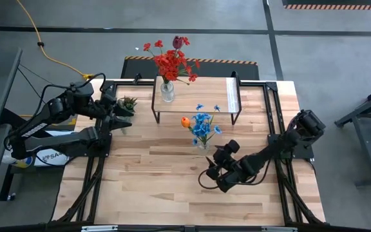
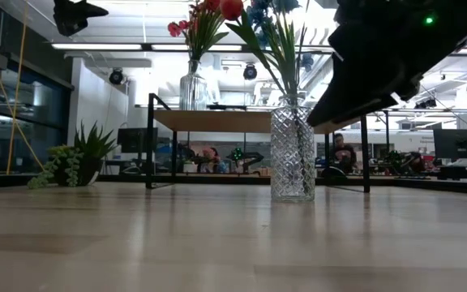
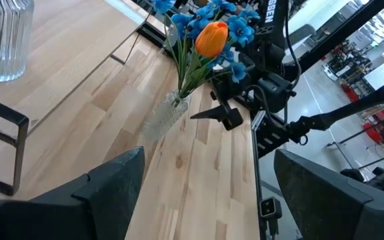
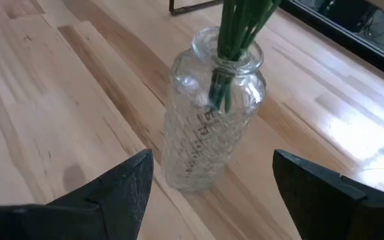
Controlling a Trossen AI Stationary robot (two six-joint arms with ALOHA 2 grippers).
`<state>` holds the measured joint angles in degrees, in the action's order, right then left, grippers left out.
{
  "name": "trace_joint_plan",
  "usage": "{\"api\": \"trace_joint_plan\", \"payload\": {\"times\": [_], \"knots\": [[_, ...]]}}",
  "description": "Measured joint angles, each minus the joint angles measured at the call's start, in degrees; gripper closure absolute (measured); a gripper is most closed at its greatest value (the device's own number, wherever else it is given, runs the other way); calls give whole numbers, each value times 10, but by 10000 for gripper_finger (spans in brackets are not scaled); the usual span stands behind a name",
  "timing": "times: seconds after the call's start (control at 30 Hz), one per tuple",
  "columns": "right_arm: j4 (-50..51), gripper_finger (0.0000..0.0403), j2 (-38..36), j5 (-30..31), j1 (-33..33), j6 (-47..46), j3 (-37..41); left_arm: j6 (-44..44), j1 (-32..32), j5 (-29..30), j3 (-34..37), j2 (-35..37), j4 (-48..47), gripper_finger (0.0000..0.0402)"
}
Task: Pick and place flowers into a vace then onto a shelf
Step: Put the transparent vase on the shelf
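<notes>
A clear cut-glass vase (image 4: 209, 113) with blue flowers (image 1: 203, 124) and an orange tulip (image 3: 212, 39) stands upright on the table, just in front of the shelf (image 1: 195, 96). A second glass vase (image 1: 167, 91) with red flowers and a dark maroon tulip (image 1: 178, 42) stands on the shelf's left end. My right gripper (image 1: 215, 162) is open a little to the near right of the blue-flower vase. In the right wrist view its fingers (image 4: 112, 193) stand apart short of the vase without touching it. My left gripper (image 1: 118, 115) waits open at the far left.
A small green leafy plant (image 1: 128, 103) sits at the far left beside my left gripper. The shelf's black legs (image 2: 150, 142) stand just behind the blue-flower vase. Black frame rails (image 1: 275, 109) run along the table's sides. Bare wood (image 1: 160, 187) lies toward the near edge.
</notes>
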<state>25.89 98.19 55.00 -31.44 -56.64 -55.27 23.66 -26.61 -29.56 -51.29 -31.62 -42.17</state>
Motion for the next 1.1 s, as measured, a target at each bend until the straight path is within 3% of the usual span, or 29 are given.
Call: {"api": "trace_joint_plan", "payload": {"times": [0.6,1.1], "knots": [[-49,104,61,-2,45,-1,0,-9,0,-15,0,0,0,37],[-139,104,89,3,83,75,0,-7,0,-16,0,0,0,37]]}}
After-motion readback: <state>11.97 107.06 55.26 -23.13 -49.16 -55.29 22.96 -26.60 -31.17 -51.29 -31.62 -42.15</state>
